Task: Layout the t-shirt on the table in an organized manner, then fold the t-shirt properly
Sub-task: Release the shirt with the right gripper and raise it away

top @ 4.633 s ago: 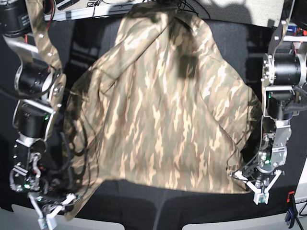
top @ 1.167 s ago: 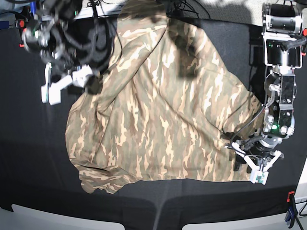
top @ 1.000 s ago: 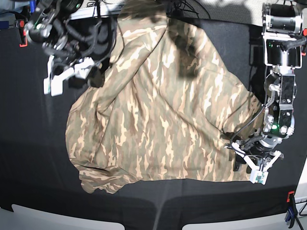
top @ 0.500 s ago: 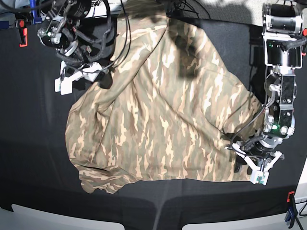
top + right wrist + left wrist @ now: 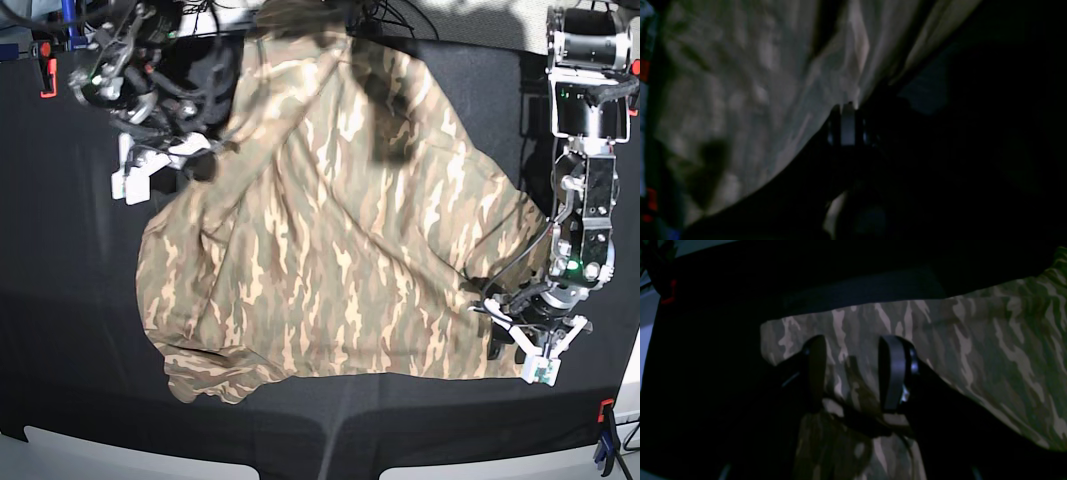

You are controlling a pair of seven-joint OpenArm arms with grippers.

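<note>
The camouflage t-shirt (image 5: 340,250) lies spread but rumpled on the black table (image 5: 70,340), its lower left part bunched. At the shirt's upper left edge my right gripper (image 5: 203,153) is shut on the fabric. The blurred right wrist view shows the closed right gripper (image 5: 847,111) with a ridge of the t-shirt (image 5: 756,83) running up from its tips. My left gripper (image 5: 517,346) hovers above the shirt's lower right corner. In the left wrist view this left gripper (image 5: 853,346) is open, its fingers (image 5: 892,373) over the t-shirt (image 5: 973,340), to the right of the corner.
A red clamp (image 5: 46,76) sits at the far left, and another clamp (image 5: 604,418) stands at the near right. Cables and arm bases crowd the back edge (image 5: 200,20). Black cloth (image 5: 723,306) surrounds the shirt corner.
The right gripper came in to the shirt's upper left edge and closed on it; the fabric there has shifted slightly. The left arm has risen and shifted a little, and its gripper has opened partway.
</note>
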